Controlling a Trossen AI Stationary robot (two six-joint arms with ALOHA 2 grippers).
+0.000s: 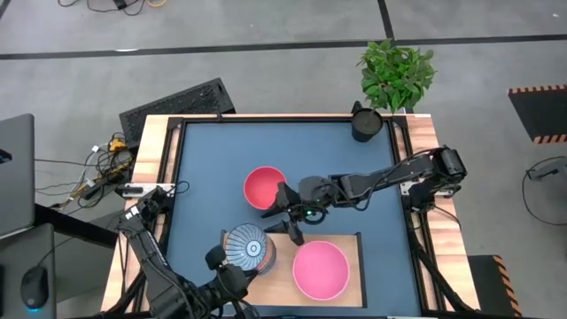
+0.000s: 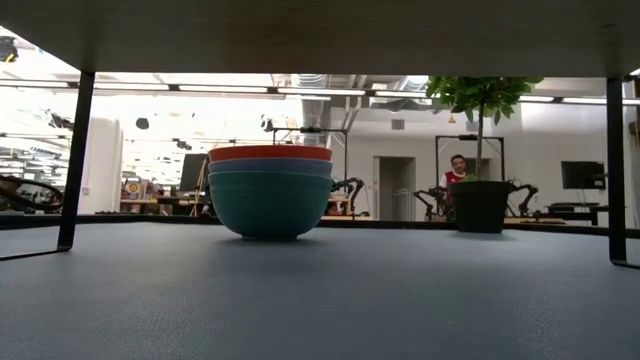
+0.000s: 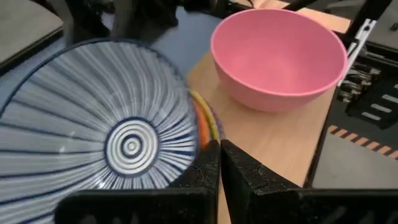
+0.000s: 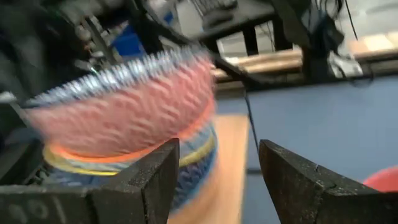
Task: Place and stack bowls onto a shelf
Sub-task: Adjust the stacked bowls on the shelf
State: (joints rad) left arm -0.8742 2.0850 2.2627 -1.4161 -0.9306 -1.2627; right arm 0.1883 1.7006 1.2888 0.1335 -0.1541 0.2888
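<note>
Pale wooden rectangular shelf board (image 1: 282, 276) lay at the near edge of the dark blue tabletop (image 1: 213, 159). On its right part sat a wide plain pink bowl (image 1: 320, 269), upright, mouth up.

On the shelf's left end stood a stack of small patterned bowls (image 1: 248, 249). Top one was a blue-and-white radial-striped bowl (image 3: 102, 146); orange and yellow rims showed beneath it in the left wrist view. The right wrist view showed the stack blurred, its upper bowl reddish on the outside with a blue-and-white rim.

Left gripper (image 3: 219, 163) sat just beside the striped bowl, over the shelf, fingers pressed together with nothing visibly between them. Whether it touched the bowl, could not tell.

Right gripper (image 1: 285, 215) reached across the table from the right, over the blue top between the shelf and a wide red bowl (image 1: 264, 187). Its fingers (image 4: 149, 180) stood wide apart, empty, pointing toward the patterned stack.

Low view: red bowl was nested atop a blue one and a teal-green one (image 2: 269, 205), standing on the tabletop.

A dark pot (image 1: 365, 122) stood at the far right corner, a green plant (image 1: 396, 74) growing in it.
</note>
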